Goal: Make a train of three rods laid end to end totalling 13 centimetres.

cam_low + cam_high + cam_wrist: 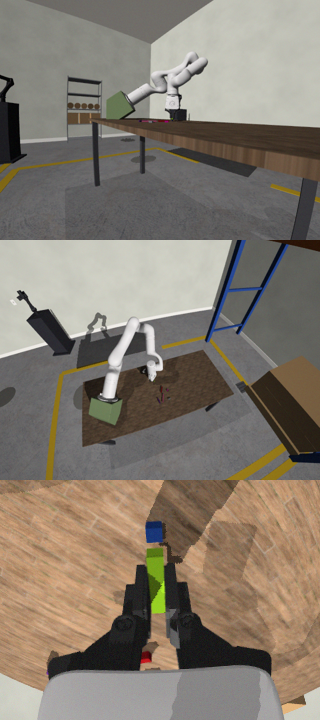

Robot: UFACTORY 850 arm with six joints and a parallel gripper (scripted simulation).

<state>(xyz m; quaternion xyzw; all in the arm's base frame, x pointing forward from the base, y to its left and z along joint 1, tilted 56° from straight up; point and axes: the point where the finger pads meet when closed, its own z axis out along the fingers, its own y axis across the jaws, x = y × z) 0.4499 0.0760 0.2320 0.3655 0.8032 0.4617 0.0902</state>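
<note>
White, bent arm (129, 343) (178, 74) above the table (196, 374) (232, 136), claw (151, 380) (172, 119) (156, 580) downward, pinching the lime rod (154, 381) (172, 119) (158, 602).

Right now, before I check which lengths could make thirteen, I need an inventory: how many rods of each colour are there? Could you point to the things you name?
Lime (156, 572): 1
Blue (154, 532): 1
Red (161, 389) (162, 121) (146, 657): 1
Magenta (167, 389) (166, 121): 1
Pink (162, 397) (149, 120): 1
Purple (158, 400) (140, 120): 1
Grey (169, 398) (150, 121): 1
Total: 7

blue ladder-like frame (221, 297), grey shelf rack (67, 108), dark pedestal (49, 330) (9, 131)
</note>
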